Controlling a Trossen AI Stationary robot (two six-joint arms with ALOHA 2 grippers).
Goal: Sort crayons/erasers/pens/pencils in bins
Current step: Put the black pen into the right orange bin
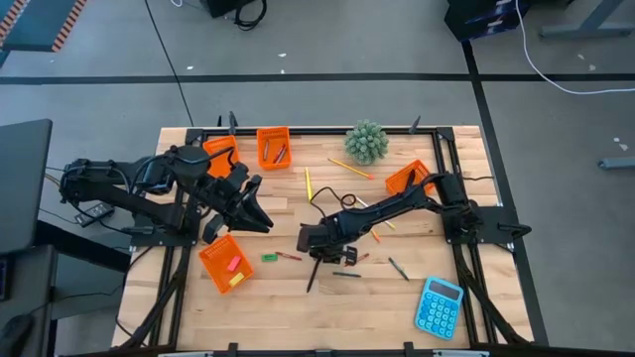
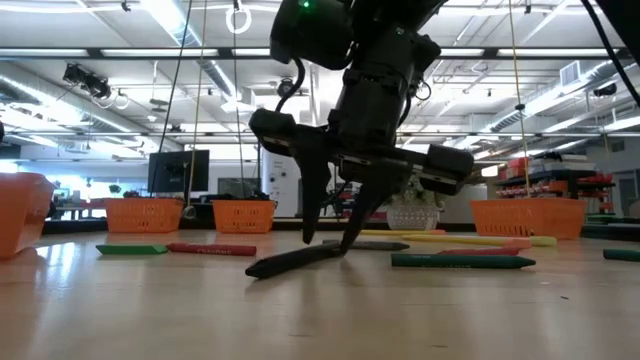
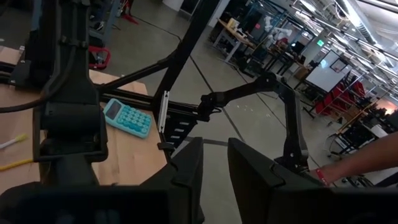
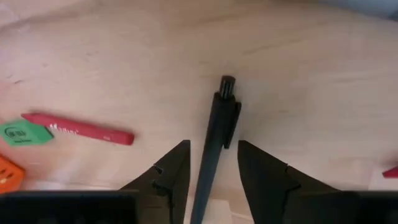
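Note:
A black pen lies flat on the wooden table, near the middle, its clip end away from my right wrist. My right gripper points steeply down over it, open, one finger on each side of the barrel with a narrow gap on both sides; the low view shows the gripper right at the tabletop. My left gripper hangs raised over the table's left half, open and empty. Four orange bins stand around.
A red crayon and a green eraser lie just left of the pen. Yellow pencils, further sticks, a green plant and a blue calculator share the table. A person's arm shows beyond it.

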